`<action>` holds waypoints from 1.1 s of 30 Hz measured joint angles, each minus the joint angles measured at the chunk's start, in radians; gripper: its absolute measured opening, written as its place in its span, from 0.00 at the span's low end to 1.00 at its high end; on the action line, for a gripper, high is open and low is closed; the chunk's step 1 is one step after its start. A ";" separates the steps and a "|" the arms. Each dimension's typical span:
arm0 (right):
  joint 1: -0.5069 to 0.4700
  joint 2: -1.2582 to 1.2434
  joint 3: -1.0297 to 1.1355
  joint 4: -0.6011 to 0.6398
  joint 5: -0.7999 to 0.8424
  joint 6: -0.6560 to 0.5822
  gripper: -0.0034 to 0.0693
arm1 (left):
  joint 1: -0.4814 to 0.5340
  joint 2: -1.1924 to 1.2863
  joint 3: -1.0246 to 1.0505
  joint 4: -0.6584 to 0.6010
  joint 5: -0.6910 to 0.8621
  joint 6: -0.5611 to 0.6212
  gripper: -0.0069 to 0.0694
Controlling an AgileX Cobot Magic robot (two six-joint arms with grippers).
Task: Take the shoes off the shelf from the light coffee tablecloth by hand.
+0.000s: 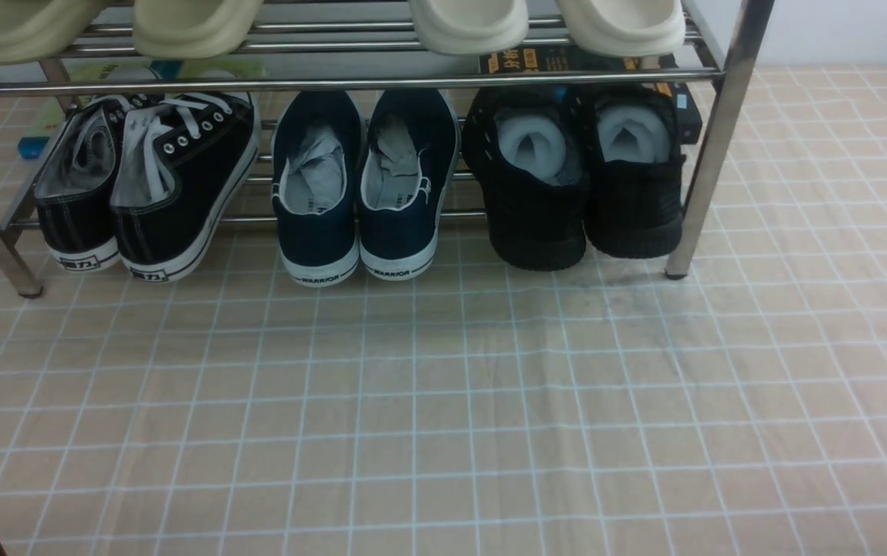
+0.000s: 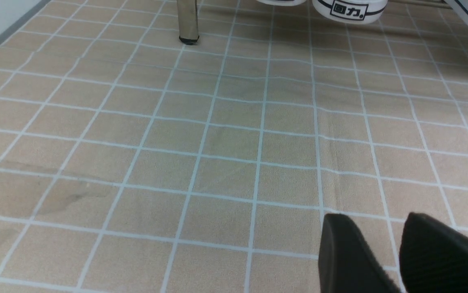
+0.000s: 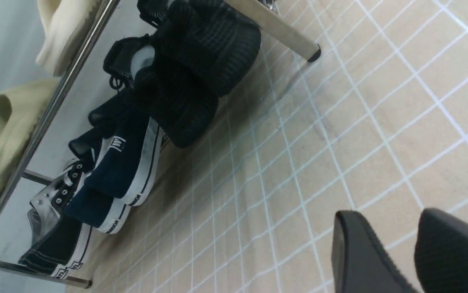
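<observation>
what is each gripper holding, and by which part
Nothing is held. The left gripper and right gripper both stand open above the tablecloth; the black shoes sit on the shelf.

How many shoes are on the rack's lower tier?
6: two black canvas sneakers at the left, two navy sneakers in the middle, two all-black knit shoes at the right. Any behind them would be hidden.

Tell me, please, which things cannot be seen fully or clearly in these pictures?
- Front view: the toes of the shoes are hidden under the shelf; only the heels show.
- Front view: the slippers on the upper tier are cut off by the top edge.
- Front view: the box behind the shoes is mostly covered; its print is unreadable.
- Wrist views: left gripper and right gripper show fingertips only, cut by the bottom edge.
</observation>
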 joint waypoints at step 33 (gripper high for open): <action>0.359 1.515 -1.269 -0.049 0.638 -0.568 0.06 | 0.000 0.000 0.000 0.000 0.000 0.000 0.40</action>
